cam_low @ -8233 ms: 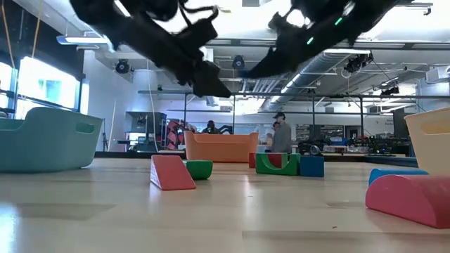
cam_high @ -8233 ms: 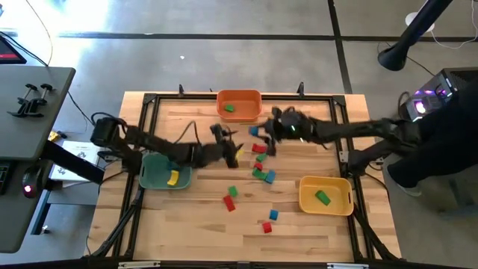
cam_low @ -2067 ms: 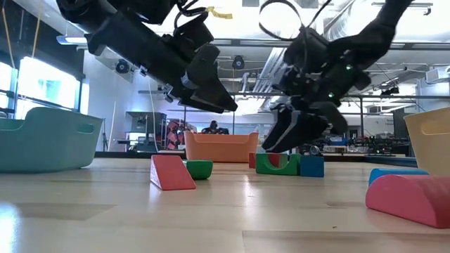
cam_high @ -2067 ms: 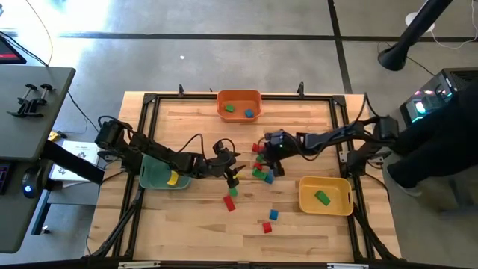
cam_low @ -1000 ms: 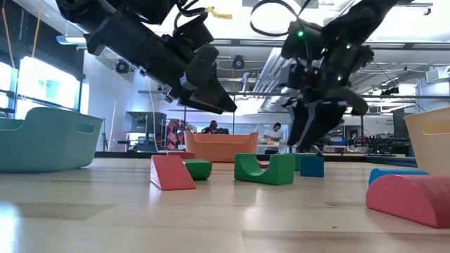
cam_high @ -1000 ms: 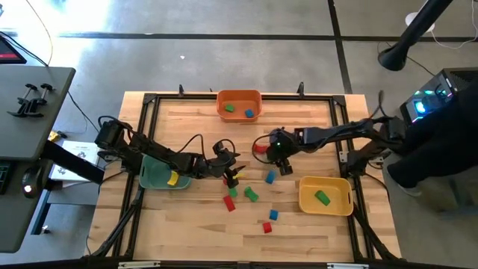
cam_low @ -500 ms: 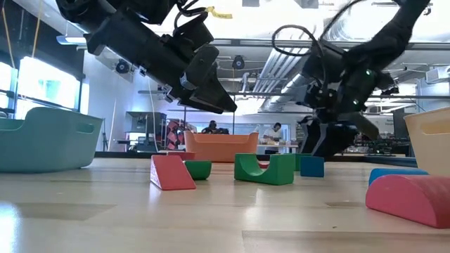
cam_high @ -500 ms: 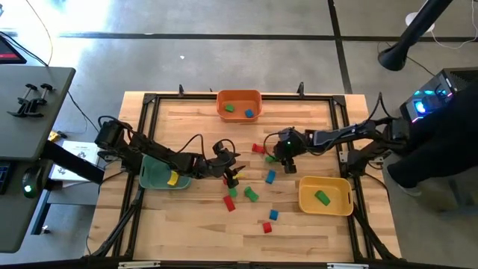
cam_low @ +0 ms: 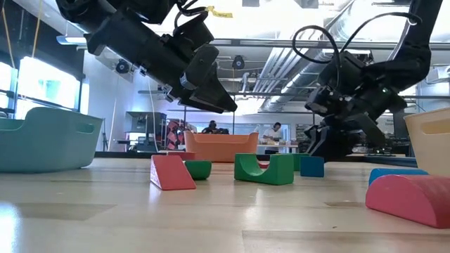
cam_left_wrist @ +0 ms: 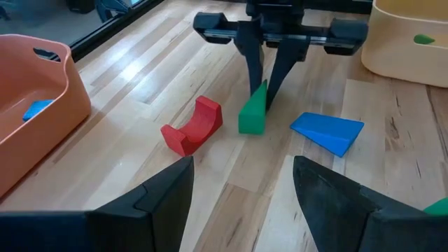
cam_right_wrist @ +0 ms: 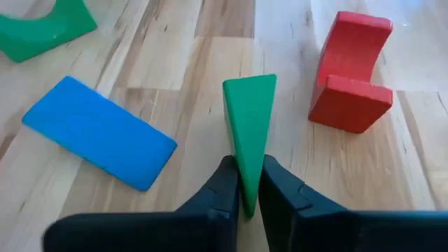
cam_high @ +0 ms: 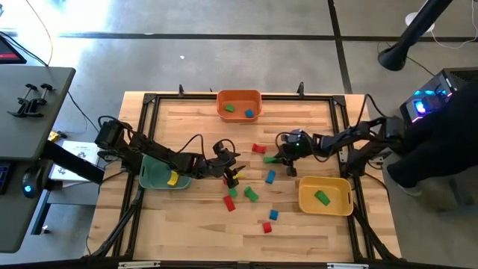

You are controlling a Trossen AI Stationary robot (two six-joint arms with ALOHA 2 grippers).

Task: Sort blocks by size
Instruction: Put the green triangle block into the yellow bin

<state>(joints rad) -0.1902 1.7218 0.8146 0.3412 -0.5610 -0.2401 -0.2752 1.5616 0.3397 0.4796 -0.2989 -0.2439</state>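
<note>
Green wedge (cam_right_wrist: pixel 249 126) tip between fingers (cam_right_wrist: pixel 222 183)

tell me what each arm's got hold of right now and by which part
The right gripper pinches the green wedge block by its thin edge, block still on the table. The left gripper is open and holds nothing.

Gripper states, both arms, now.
Left gripper: open, empty, hovering mid-table.
Right gripper: shut on the green wedge, which stands on the table.
</note>
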